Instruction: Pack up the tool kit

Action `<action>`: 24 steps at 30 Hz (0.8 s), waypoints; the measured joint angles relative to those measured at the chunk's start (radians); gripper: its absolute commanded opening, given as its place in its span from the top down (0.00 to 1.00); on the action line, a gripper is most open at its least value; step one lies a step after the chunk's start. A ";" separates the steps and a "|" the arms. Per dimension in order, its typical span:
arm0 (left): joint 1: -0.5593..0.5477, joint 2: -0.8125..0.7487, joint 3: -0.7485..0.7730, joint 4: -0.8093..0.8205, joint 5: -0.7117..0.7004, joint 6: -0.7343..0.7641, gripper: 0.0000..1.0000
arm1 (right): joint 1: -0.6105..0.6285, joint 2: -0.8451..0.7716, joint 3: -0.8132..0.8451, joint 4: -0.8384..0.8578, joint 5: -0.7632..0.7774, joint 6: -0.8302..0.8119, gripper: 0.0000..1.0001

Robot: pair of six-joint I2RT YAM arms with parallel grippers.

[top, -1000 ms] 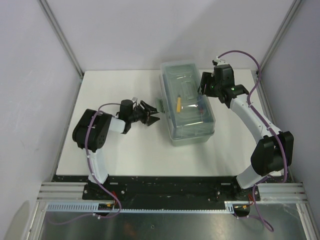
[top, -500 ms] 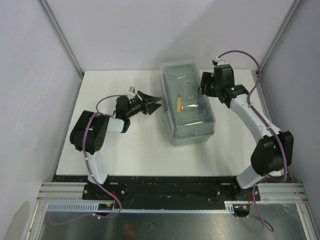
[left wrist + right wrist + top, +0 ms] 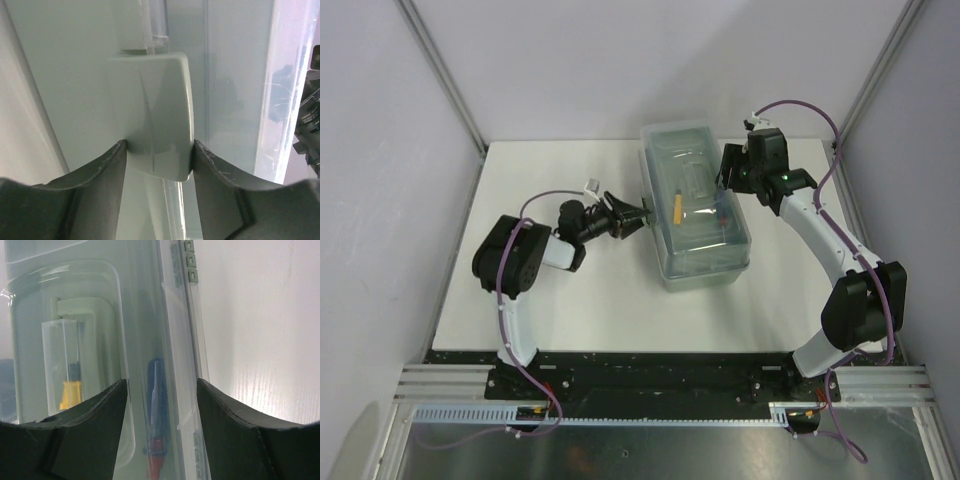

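White tabletop (image 3: 570, 300) enclosed by pale grey walls (image 3: 380, 150). Large rectangular grey-green plastic toolbox (image 3: 695, 205) standing right of centre on that tabletop, translucent lid (image 3: 90, 300) down. Visible through the lid: yellow-handled tool (image 3: 69, 392) and slim blue-and-red tool (image 3: 156, 415), both stowed inside.

Left gripper (image 3: 159, 150) presented to the left long side of the toolbox, fingers either side of a grey-green moulded plastic latch flap (image 3: 152, 110), each finger meeting one edge of the flap. Clamped or merely straddling: not determinable from these views.

Right gripper (image 3: 161, 390) positioned over the right edge of the lid, jaws apart, nothing between them. Contact with the lid: not determinable.

Step in hand, as judged: securing the closed lid, contents apparently loaded.

Next move, as judged: press or swing the latch flap home against the box wall while steadying the lid from above. Keep the fingers square on the flap; otherwise expect slippage off its smooth, rounded face. Confirm full seating of the flap before releasing the lid.
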 measured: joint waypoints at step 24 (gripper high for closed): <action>0.001 0.062 -0.017 0.214 0.016 0.101 0.01 | 0.000 0.011 0.018 -0.011 -0.006 -0.033 0.37</action>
